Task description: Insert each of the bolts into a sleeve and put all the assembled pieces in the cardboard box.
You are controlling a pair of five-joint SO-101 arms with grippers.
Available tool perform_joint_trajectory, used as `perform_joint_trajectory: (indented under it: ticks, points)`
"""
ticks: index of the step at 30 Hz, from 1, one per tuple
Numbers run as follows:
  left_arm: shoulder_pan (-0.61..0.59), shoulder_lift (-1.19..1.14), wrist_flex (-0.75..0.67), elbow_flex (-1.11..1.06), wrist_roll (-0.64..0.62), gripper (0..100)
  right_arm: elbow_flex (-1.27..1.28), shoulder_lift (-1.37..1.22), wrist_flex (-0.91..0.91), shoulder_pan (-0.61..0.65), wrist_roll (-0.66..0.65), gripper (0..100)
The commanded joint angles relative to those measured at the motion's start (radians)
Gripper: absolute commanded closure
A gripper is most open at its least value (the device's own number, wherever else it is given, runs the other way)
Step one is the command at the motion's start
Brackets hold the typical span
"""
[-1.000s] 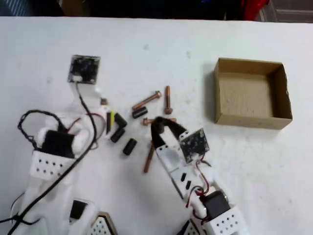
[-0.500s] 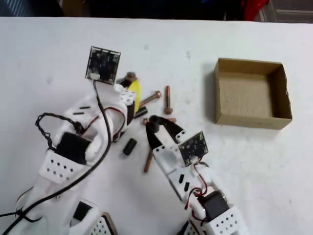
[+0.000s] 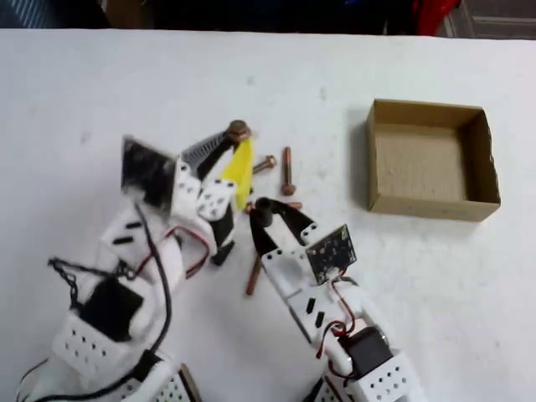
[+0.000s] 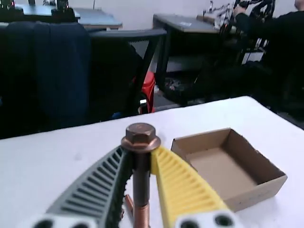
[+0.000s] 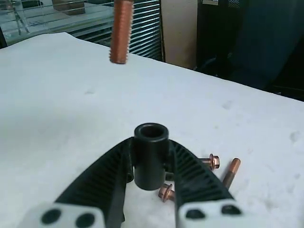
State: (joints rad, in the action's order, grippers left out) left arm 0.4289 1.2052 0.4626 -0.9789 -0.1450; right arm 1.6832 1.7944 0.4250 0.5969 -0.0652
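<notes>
My left gripper (image 4: 140, 157), one finger grey and one yellow, is shut on a copper bolt (image 4: 140, 137) held upright with its head up. From above, that bolt (image 3: 238, 130) and the left gripper (image 3: 229, 151) hang over the pile of parts. Just to their right, my black right gripper (image 3: 270, 211) is shut on a black sleeve (image 5: 151, 161) that stands upright with its bore open. The held bolt's threaded end (image 5: 121, 31) hangs above and beyond the sleeve, apart from it. The cardboard box (image 3: 431, 159) sits at the right with nothing in it.
Loose bolts (image 3: 287, 170) (image 3: 254, 275) lie on the white table around the grippers, with another (image 3: 265, 164) beside the yellow finger. A black sleeve (image 3: 222, 251) pokes out under the left arm. Dark chairs and desks stand beyond the table's far edge.
The left arm lifted a bolt off the table and swung it up and to the right, toward the right gripper. The right gripper kept its sleeve and barely shifted.
</notes>
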Motion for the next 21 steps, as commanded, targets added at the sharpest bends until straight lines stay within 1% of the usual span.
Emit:
perform_joint_trajectory:
  ticks: [1, 4, 6, 14, 16, 19, 21]
  points:
    - [0.031, 0.122, -0.184, -0.121, -0.002, 98, 0.006, 0.008, -0.005, 0.004, 0.003, 98.2]
    - [0.027, 0.177, -0.321, -0.224, -0.002, 98, 0.006, 0.008, -0.005, 0.004, 0.003, 98.2]
    - [0.028, 0.186, -0.361, -0.265, -0.003, 98, 0.006, 0.008, 0.002, 0.004, 0.002, 98.2]
    - [0.030, 0.186, -0.374, -0.315, -0.009, 98, 0.006, 0.008, 0.007, 0.007, 0.000, 98.2]
    - [0.030, 0.189, -0.379, -0.325, -0.021, 98, 0.006, 0.008, 0.001, 0.008, -0.021, 98.2]
    - [0.030, 0.189, -0.460, -0.364, -0.091, 98, 0.006, 0.008, 0.001, 0.010, -0.077, 98.2]
    - [0.030, 0.189, -0.489, -0.384, -0.095, 98, 0.006, 0.008, 0.001, 0.008, -0.072, 98.2]
